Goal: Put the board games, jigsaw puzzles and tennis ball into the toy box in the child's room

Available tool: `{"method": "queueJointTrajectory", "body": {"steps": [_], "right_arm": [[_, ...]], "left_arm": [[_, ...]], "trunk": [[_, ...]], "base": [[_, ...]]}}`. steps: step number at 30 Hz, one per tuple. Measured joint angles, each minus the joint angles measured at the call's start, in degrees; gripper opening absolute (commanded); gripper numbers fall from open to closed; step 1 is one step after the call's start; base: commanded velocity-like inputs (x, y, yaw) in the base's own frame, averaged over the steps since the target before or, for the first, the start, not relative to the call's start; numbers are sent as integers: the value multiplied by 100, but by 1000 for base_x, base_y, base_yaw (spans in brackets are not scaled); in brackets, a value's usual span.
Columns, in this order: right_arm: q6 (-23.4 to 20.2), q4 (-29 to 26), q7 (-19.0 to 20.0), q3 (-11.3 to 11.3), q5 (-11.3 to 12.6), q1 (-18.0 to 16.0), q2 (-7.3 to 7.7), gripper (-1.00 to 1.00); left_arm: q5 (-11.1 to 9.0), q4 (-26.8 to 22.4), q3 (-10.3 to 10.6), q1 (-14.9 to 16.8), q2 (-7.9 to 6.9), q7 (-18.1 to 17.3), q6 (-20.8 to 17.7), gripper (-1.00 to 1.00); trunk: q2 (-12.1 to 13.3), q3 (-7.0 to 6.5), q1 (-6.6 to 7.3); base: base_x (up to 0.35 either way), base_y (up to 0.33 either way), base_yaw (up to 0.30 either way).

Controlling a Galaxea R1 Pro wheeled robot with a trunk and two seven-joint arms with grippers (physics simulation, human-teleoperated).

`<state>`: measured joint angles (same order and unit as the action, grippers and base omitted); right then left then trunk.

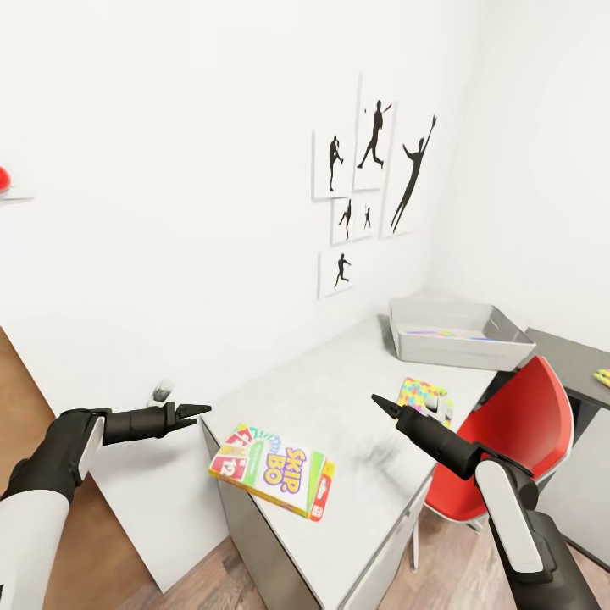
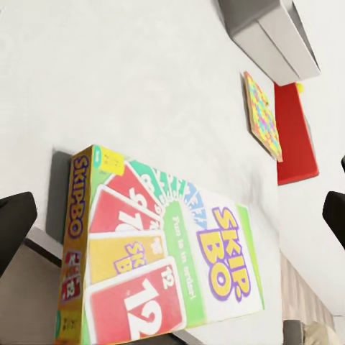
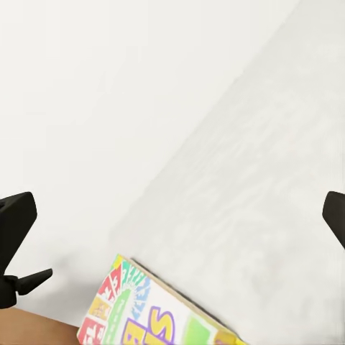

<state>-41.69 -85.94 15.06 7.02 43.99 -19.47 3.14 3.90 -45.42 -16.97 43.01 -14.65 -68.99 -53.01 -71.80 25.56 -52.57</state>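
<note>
A board game (image 1: 273,468), a yellow-red-green Skip-Bo box, lies flat on the near corner of the light grey table (image 1: 339,398). My left gripper (image 1: 199,412) hovers open just left of that corner, looking down on the board game (image 2: 158,259) between its fingers (image 2: 14,223). My right gripper (image 1: 379,402) is open above the table's middle, with the board game (image 3: 151,316) below it. One jigsaw puzzle (image 1: 424,398) lies by the table's right edge. The toy box (image 1: 457,335) stands at the far end, with a multicoloured flat board inside. The bed is out of view.
A red chair (image 1: 508,440) is pushed against the table's right side, beside my right arm. The dark grey wing (image 1: 576,352) runs off to the right, with a small yellow-green shape (image 1: 601,375) at the picture's edge. Sports-silhouette pictures (image 1: 373,186) hang on the white wall.
</note>
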Motion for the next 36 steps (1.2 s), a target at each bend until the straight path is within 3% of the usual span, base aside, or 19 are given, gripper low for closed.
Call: {"method": "queueJointTrajectory", "body": {"steps": [17,27,36], "right_arm": [[6,1,2,-5,1,0,-4,100],[8,0,0,-6,1,0,-6,100],[9,0,0,-6,1,0,-6,100]], "left_arm": [[1,-1,-6,8,-14,-3,0,100],[-6,0,-6,9,-10,-9,-5,100],[-8,0,-2,9,-6,-7,-8,100]], "trunk": [[-682,306,-374],[-684,306,-374],[-1005,450,-550]], "base": [[-117,46,0],[-23,9,0],[-1,1,0]]}}
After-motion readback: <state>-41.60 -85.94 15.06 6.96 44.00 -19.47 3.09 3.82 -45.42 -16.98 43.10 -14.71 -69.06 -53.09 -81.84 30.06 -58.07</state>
